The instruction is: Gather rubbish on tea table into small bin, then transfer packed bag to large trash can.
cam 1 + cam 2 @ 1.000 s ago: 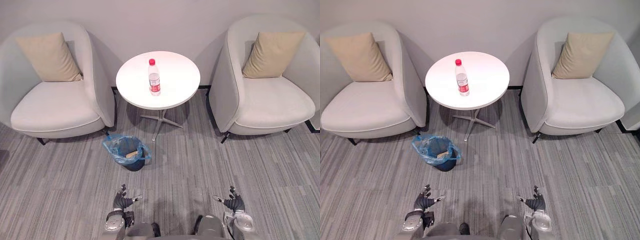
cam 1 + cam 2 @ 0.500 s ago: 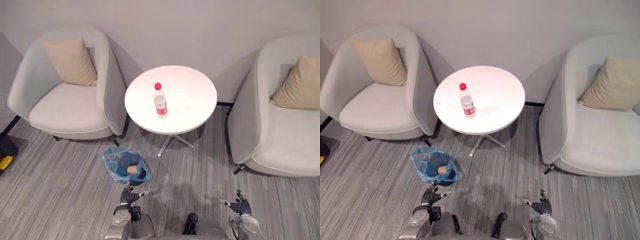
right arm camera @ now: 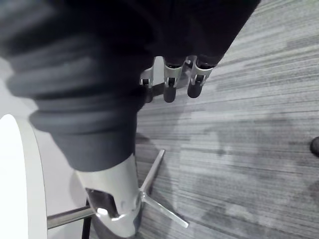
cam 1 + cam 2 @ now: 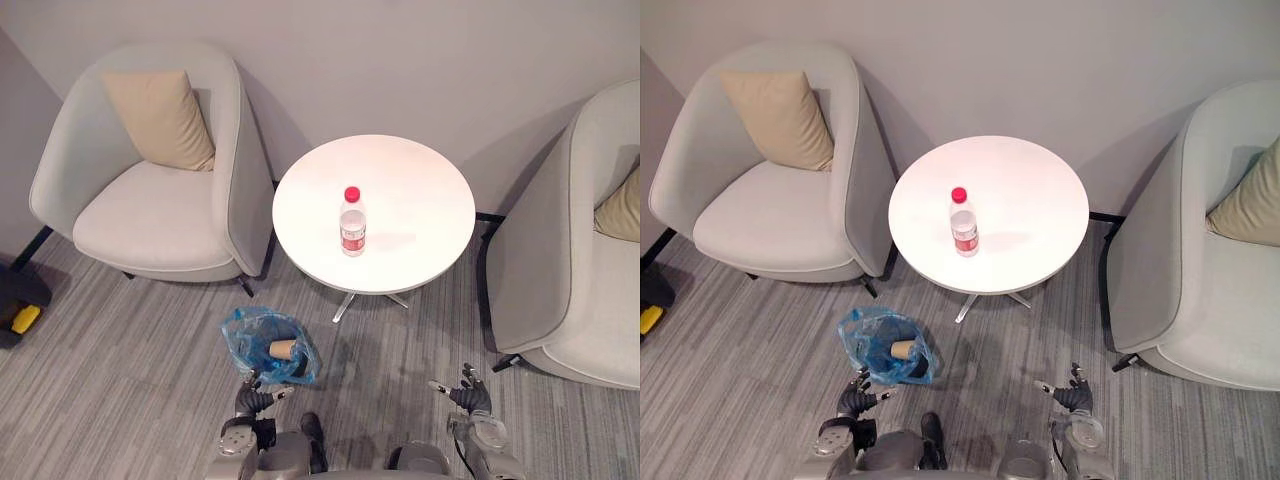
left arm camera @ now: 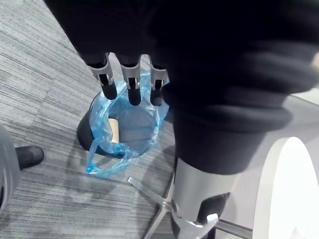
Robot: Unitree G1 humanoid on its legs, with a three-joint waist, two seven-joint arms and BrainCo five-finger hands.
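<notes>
A red-capped bottle (image 4: 351,221) is seen upright on the tea table (image 4: 425,180) at frame centre. The small bin (image 4: 240,336) (blue-bagged, a brown tube (image 4: 283,349) inside) is placed below-left of it. The left hand (image 4: 252,399) and right hand (image 4: 468,393) are held at the bottom edge, fingers spread, nothing gripped.

One round white desk (image 4: 420,200), one red-capped clear plastic bottle (image 4: 351,222), one blue-lined black bin (image 4: 240,338), two grey fabric armchairs (image 4: 150,215) (image 4: 570,300), two beige cushions (image 4: 160,118) (image 4: 622,208).
</notes>
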